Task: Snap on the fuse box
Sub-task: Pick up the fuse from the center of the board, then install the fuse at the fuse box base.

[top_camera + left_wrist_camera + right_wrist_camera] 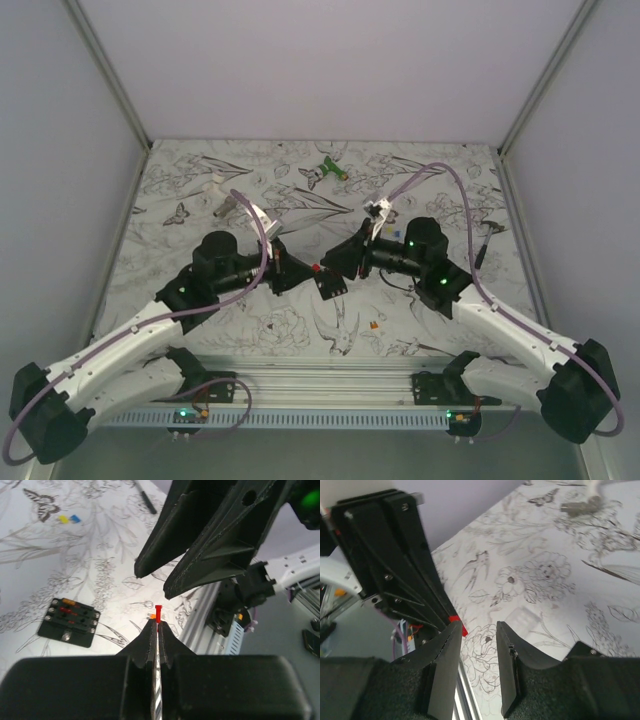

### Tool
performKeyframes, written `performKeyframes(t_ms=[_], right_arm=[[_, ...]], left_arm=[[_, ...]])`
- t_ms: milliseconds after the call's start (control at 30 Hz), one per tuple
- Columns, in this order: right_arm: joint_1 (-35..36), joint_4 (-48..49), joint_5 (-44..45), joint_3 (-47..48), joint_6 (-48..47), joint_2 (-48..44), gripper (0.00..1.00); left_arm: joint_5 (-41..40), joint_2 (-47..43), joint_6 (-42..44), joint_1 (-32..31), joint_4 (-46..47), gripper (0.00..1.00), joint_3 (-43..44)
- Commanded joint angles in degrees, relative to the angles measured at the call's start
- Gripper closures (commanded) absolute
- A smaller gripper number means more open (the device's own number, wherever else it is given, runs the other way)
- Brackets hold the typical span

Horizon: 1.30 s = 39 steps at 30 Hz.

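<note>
I am holding my left gripper (303, 271) and right gripper (345, 262) nose to nose just beside the fuse box (331, 286), a tiny red fuse (316, 268) showing between their tips, while a green-and-white tool (333, 170) is lying well beyond the box.

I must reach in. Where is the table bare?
Bare: the near strip between the arm bases, left of the orange fuse; the far edge right of the green tool. Crowded: centre, where the left hand, pinching a red fuse, meets the open right hand by the fuse box.
</note>
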Motion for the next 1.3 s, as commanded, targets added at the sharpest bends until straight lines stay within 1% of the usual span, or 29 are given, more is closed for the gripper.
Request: performKeyframes(t_ms=[0,267,767,933,1133,1267], right_arm=[[-0.3,4.8,-12.7,1.5,-6.8,-1.9,0.60],[-0.3,3.5,-18.6,1.7,-9.6,-3.7,0.62],[-0.4,6.3,-21.5,1.8,-8.3,-1.2,0.70],[-0.4,7.1,-22.2,1.9,-7.9,-0.7,0.79],[-0.4,7.7,-22.9,1.6,-7.6,-0.5,1.00],[-0.4,6.1,-21.9,1.5,-8.4,-0.7,1.00]], left_arm=[[9.3,-1.6,2.7,0.4,1.5,1.00,1.5],[10.8,-1.8,2.1,0.4,1.5,1.00,2.5],[14.6,-1.2,2.4,0.0,1.5,1.00,3.7],[15.2,-1.1,2.7,-0.4,1.5,1.00,3.9],[14.9,-1.0,2.8,-0.5,1.5,1.00,3.7],[11.8,-1.4,2.9,-0.4,1.4,1.00,2.9]])
